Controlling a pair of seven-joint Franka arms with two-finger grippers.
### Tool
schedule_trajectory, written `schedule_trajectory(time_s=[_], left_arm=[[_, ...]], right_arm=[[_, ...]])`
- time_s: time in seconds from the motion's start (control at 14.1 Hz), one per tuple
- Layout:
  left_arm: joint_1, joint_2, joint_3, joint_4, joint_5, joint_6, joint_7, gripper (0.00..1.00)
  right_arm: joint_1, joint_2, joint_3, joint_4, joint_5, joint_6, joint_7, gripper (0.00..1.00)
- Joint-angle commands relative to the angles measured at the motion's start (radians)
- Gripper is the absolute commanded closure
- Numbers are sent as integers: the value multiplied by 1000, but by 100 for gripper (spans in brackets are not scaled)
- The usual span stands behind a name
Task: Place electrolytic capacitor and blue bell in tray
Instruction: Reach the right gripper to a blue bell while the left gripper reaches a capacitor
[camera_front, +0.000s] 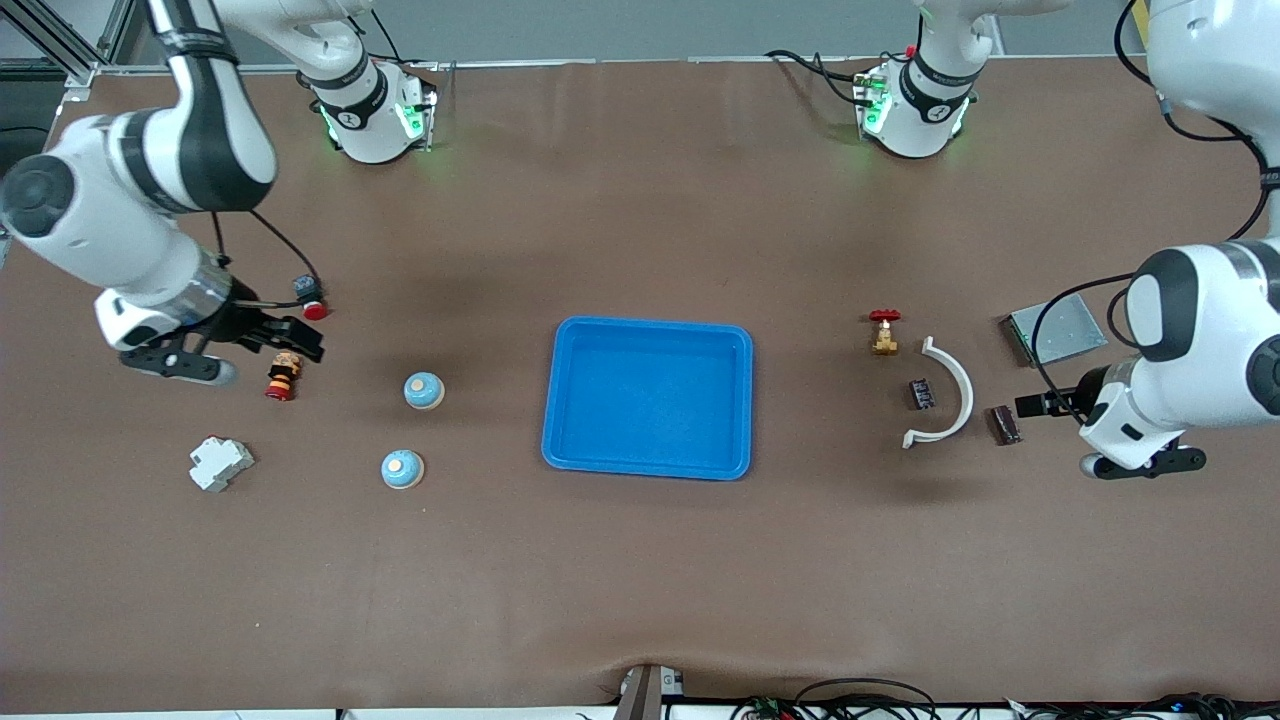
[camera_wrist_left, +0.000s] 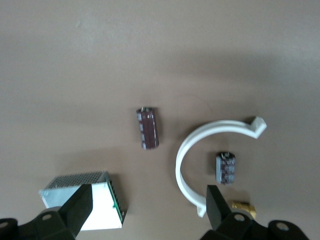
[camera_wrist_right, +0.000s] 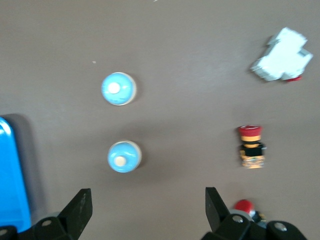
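Blue tray (camera_front: 648, 397) sits empty at frame center on the brown bench (camera_front: 640, 580). Two blue bells (camera_front: 424, 390) (camera_front: 402, 468) lie at center-left. Two electrolytic capacitors (camera_front: 921, 394) (camera_front: 1005, 425) lie at center-right, one inside the white curved clip (camera_front: 950, 395), one just outside it. Left hand (camera_wrist_left: 147, 205) hangs wide open, empty, at the right edge. Right hand (camera_wrist_right: 145, 207) is wide open, empty, at the left edge over the red pushbutton (camera_front: 282, 377).
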Motion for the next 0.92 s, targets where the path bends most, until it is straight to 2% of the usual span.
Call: schedule_trajectory(time_s=[0.0, 0.21, 0.5, 0.85], left_arm=[[4, 3, -3, -46, 21, 99, -6, 0], [33, 4, -4, -104, 19, 192, -8, 0], [44, 3, -6, -192, 6, 299, -33, 0], [46, 46, -7, -198, 4, 327, -103, 0]], right_arm=[[42, 9, -6, -29, 7, 59, 79, 0], [112, 73, -8, -33, 7, 134, 182, 0], [160, 165, -8, -87, 2, 296, 216, 0], [180, 291, -9, -86, -12, 400, 215, 0]])
